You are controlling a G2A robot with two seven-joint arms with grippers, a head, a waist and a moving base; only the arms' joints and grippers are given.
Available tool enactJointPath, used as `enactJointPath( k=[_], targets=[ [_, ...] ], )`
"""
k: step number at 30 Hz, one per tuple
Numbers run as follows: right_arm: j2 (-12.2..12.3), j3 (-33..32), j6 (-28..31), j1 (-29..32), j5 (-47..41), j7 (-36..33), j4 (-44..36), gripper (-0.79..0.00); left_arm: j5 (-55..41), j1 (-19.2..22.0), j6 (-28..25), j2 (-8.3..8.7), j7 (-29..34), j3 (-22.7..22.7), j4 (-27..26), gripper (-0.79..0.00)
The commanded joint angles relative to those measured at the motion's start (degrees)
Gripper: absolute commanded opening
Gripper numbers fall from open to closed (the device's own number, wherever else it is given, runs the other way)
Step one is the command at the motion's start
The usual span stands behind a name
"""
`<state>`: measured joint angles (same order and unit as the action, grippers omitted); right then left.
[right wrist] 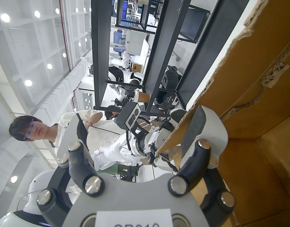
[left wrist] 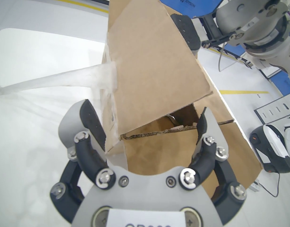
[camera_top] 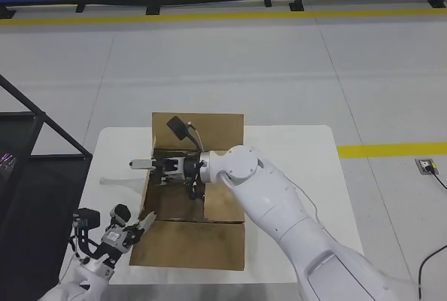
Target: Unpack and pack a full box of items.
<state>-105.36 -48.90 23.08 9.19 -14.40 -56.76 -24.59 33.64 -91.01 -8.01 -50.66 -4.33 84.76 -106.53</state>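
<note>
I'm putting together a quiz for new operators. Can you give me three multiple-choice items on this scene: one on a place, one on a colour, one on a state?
1. Where does the cardboard box stand?
A. on the white table
B. on a chair
C. on a cart

2. What colour is the box?
A. blue
B. brown
C. red

3. What state is the left end effector in?
A. shut on a flap
B. shut on a strip of tape
C. open, near a corner of the box

Answers:
1 A: the top view shows white tabletop around the box.
2 B: every view shows plain brown cardboard.
3 C: in the left wrist view its fingers are spread apart and grip nothing.
</note>
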Motion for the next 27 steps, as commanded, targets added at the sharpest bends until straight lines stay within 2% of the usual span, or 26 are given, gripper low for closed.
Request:
enactJointPath(
  k=[1, 7, 13, 20, 24, 27],
  targets=[
    [-0.31, 0.11, 0.08, -0.37, -0.08, 0.02, 0.59, 0.0, -0.99, 0.65, 1.54, -0.31, -0.45, 0.0, 0.34, 0.0],
    [-1.09, 0.39, 0.81, -1.09, -0.06, -0.25, 1.74, 0.0, -3.19, 0.88, 2.17, -0.88, -1.79, 1.93, 1.53, 0.0],
    [-0.71, -0.54, 3.26, -1.7, 0.77, 1.21, 1.9, 0.0, -7.08, -0.78, 0.35, -1.12, -2.1, 6.68, 3.21, 0.0],
    [1.83, -3.78, 7.02, -0.83, 1.73, 1.09, -0.23, 0.0, -9.25, -1.74, -0.26, -1.29, 0.43, 11.31, 6.29, 0.0],
    [3.81, -6.04, 8.23, 1.12, 2.88, 0.47, -4.21, 0.0, -7.98, 0.91, 1.42, -1.52, 3.41, 10.22, 9.66, 0.0],
    [5.42, -7.74, 9.71, 4.04, 4.06, -1.21, -10.46, 0.0, -6.79, 3.35, 1.83, -1.74, 6.04, 8.45, 12.41, 0.0]
  ],
)
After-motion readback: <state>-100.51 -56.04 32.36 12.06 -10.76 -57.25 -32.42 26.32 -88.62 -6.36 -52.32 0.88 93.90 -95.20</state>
